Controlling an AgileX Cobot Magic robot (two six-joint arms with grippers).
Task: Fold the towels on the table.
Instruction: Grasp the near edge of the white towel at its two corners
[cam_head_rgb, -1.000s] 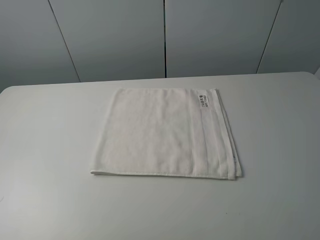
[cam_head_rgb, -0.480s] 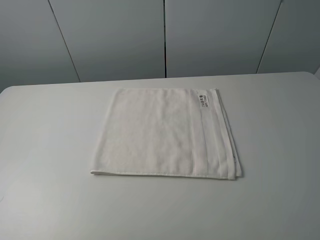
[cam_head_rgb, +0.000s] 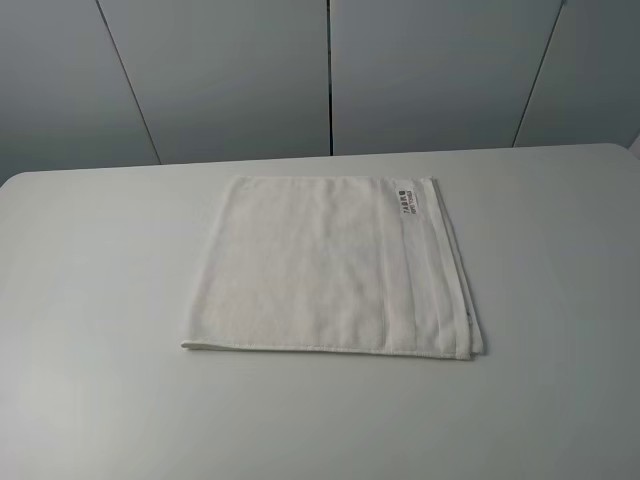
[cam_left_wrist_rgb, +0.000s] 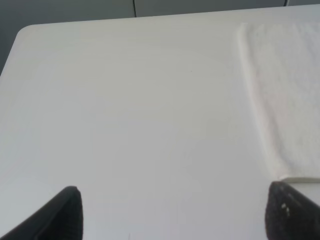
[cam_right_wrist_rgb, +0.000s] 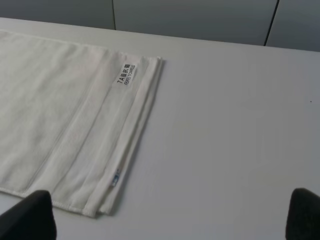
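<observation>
Exterior high view: the folded white terry towel (cam_head_rgb: 320, 270) is seen lying flat on the white table (cam_head_rgb: 90, 300), nearer its far edge, with its printed label (cam_head_rgb: 405, 200) towards that edge. The left gripper (cam_left_wrist_rgb: 175, 215) and right gripper (cam_right_wrist_rgb: 167, 217) are spread wide over the table, nothing gripped.

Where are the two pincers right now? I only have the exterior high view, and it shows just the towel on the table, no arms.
Observer: The left pincer is open and empty, with bare table between its fingers, beside the towel's edge.
Operator: And the right one?
Observer: The right pincer is open too, holding nothing, near the towel's layered side.
Operator: Anything there I can't make out?
Observer: A small blue tag pokes out between the layers near the corner.
</observation>
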